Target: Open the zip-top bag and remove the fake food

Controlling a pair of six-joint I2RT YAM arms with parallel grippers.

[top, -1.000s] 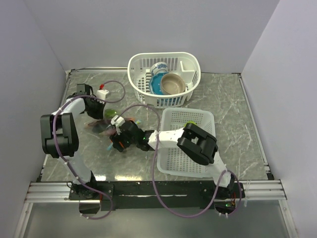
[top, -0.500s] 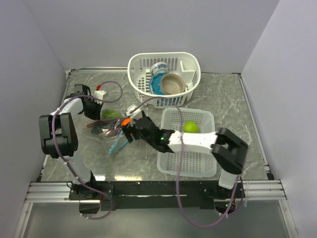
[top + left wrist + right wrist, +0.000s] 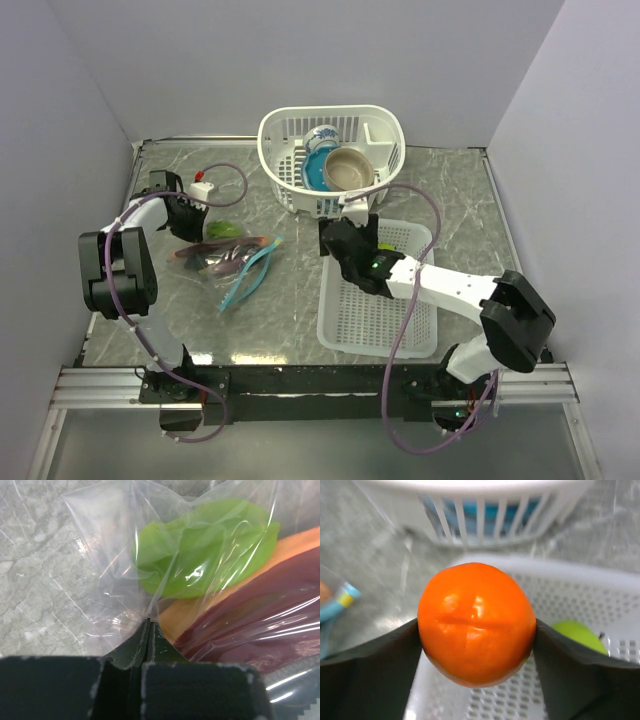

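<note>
Right fingers [image 3: 367, 675] clasp the orange ball [image 3: 476, 630], partly hiding the green fruit [image 3: 581, 636].

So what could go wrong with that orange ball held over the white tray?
1. The orange ball is smooth and round, gripped only at its sides by the right jaws, near the rim of the white tray; released, it might hit the edge and roll away.
2. It could bounce off the green fruit lying in the tray.
3. The left jaws pinch only a thin fold of the zip-top bag; it may slip free.
</note>
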